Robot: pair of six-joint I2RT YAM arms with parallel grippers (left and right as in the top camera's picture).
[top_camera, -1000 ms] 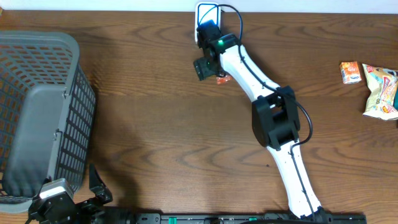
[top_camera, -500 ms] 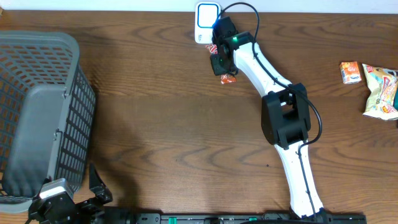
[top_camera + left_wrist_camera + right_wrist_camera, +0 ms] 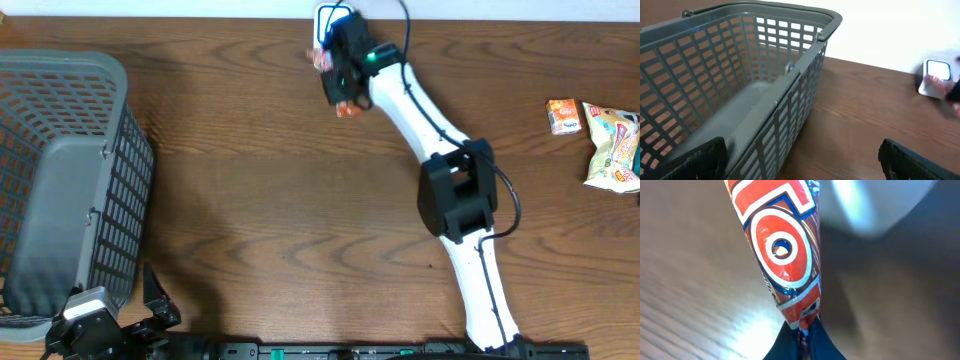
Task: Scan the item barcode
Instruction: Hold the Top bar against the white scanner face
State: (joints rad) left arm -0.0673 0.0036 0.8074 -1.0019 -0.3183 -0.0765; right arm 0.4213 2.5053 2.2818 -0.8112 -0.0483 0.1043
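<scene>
The wooden table (image 3: 250, 200) carries a grey basket (image 3: 118, 215) far to the left of the scanner (image 3: 331, 22); the left wrist view looks into it and shows mesh walls and a plain grey floor. The right arm (image 3: 440, 190) reaches up to the scanner at the table's far edge. Well to the right of the scanner lie a yellow-green snack bag (image 3: 612, 148) and, just beside it, a small orange pack (image 3: 564, 116). The item, a red-and-orange wrapper (image 3: 782, 255), is pinched near its middle in the right gripper (image 3: 801, 339), close in front of the scanner. Overhead gives that place; only the right wrist view shows the print — white rings on red — with the scanner a white blur behind. The left gripper (image 3: 802, 145), beside the basket, far from the scanner, has its fingers spread wide, holding nothing.
</scene>
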